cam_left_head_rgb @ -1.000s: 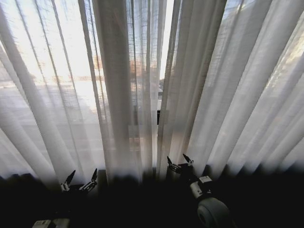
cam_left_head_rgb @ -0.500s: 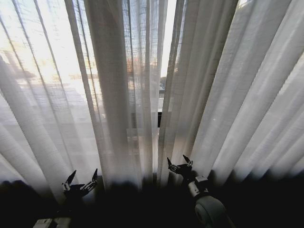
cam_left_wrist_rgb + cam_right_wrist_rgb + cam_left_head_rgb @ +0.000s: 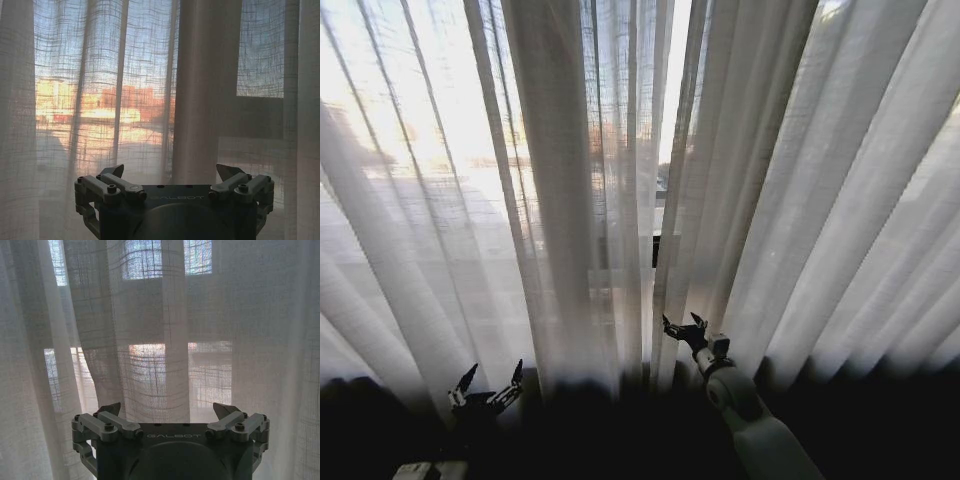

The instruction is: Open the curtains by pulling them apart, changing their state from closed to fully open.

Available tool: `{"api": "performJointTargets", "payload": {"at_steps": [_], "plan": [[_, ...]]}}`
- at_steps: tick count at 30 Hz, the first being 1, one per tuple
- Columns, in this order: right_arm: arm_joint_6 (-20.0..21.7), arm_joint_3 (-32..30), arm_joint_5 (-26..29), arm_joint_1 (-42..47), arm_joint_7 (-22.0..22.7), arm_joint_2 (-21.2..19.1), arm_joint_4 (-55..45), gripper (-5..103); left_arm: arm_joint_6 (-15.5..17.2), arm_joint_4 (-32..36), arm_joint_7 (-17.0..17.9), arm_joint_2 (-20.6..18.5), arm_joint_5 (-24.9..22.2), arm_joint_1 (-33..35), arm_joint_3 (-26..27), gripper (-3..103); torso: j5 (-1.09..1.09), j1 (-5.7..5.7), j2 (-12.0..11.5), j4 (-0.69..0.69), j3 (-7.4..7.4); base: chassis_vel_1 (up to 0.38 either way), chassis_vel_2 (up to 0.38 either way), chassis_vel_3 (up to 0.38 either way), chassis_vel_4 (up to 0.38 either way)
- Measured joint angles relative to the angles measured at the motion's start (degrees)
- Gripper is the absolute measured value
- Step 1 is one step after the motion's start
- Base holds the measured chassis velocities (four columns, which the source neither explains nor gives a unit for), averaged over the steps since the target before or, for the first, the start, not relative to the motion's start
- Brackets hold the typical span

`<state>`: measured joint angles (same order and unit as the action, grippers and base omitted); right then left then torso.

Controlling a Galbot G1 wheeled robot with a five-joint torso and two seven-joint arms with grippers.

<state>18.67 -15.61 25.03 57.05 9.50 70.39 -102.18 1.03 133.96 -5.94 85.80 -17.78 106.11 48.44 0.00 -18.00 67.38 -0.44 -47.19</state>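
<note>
The left gripper (image 3: 488, 385) hangs low, wide open and empty, with the left curtain (image 3: 440, 230) just ahead of it. The right gripper (image 3: 683, 327), also open and empty, reaches toward the inner edge of the right curtain (image 3: 820, 220). The curtains are almost closed; a narrow gap (image 3: 670, 110) shows beyond. The step appears to be the approach; next each gripper needs a fold between its fingers.

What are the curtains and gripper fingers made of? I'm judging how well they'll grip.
Curtains: thin, sheer woven fabric, probably linen-like; the weave grid shows and buildings show through. Left gripper fingers: dark, matte, pointed, likely metal or hard plastic. Right gripper looks the same.
</note>
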Motion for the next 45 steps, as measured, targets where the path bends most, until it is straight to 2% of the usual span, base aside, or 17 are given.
{"api": "performJointTargets", "payload": {"at_steps": [7,12,19,22,25,27,28,32,34,38,40,43,44,45], "plan": [[-0.26,0.13,-0.51,-6.19,2.90,2.43,7.16,100,-0.01,0.01,0.02,0.36,0.05,-0.23,0.14,100,0.02,0.00,-0.01,0.01,0.00,0.000,0.000,0.000,0.000],[-0.29,-0.18,-0.57,-7.90,5.36,2.05,8.39,100,-0.24,0.29,0.02,0.55,0.06,0.11,0.33,100,0.01,0.00,0.00,0.00,0.00,0.000,0.000,0.000,0.000],[-0.32,-0.36,-0.33,-9.37,5.73,1.39,9.40,103,-1.00,0.43,0.02,0.92,0.05,0.58,0.27,100,0.01,0.01,0.00,0.00,0.00,0.000,0.000,0.000,0.000],[-0.90,-0.46,-0.06,-10.28,5.74,1.38,10.02,90,-1.09,0.57,0.02,1.04,0.05,0.55,0.30,100,0.01,0.00,0.00,0.00,0.00,0.000,0.000,0.000,0.000],[-1.05,-0.40,0.16,-10.51,5.74,1.28,10.04,85,-1.09,0.73,0.02,1.05,-0.01,0.49,0.49,100,0.01,0.00,0.00,0.00,0.00,0.000,0.000,0.000,0.000],[-1.27,-0.22,0.42,-10.72,5.74,1.25,10.04,74,-1.10,0.83,0.02,1.05,-0.14,0.49,0.69,100,0.01,0.01,0.00,0.00,0.00,0.000,0.000,0.000,0.000],[-1.27,-0.22,0.42,-10.72,5.74,1.25,10.04,74,-1.10,0.83,0.02,1.05,-0.14,0.49,0.69,100,0.01,0.01,0.00,0.00,0.00,0.000,0.000,0.000,0.000],[-1.52,0.21,0.99,-11.04,5.74,1.39,9.94,52,-1.20,0.90,0.02,1.23,-0.29,0.58,0.79,100,0.01,0.01,0.00,0.00,0.00,0.000,0.000,0.000,0.000],[-1.55,0.30,1.10,-11.09,5.74,1.41,9.91,52,-1.21,0.94,0.03,1.27,-0.30,0.61,0.79,100,0.01,0.01,0.00,0.00,0.00,0.000,0.000,0.000,0.000],[-1.64,0.58,1.36,-11.30,5.72,1.45,9.68,30,-1.24,1.09,0.03,1.35,-0.32,0.57,0.78,100,0.01,0.01,0.00,0.00,0.01,0.000,0.000,0.000,0.000],[-1.64,0.59,1.37,-11.32,5.72,1.45,9.66,30,-1.24,1.14,0.04,1.39,-0.32,0.54,0.79,100,0.01,0.01,0.00,0.00,0.01,0.000,0.000,0.000,0.000],[-1.67,0.75,1.71,-11.32,5.72,1.38,9.51,14,-1.24,1.21,0.04,1.63,-0.32,0.43,0.77,100,0.01,0.01,0.00,0.00,0.00,0.000,0.000,0.000,0.000],[-1.67,0.75,1.71,-11.32,5.72,1.38,9.51,14,-1.24,1.21,0.04,1.63,-0.32,0.43,0.77,100,0.01,0.01,0.00,0.00,0.00,0.000,0.000,0.000,0.000],[-1.68,0.91,2.16,-11.33,5.72,1.26,9.42,9,-1.24,1.21,0.04,1.74,-0.32,0.36,0.74,100,0.01,0.01,0.00,0.00,0.00,0.000,0.000,0.000,0.000]]}}
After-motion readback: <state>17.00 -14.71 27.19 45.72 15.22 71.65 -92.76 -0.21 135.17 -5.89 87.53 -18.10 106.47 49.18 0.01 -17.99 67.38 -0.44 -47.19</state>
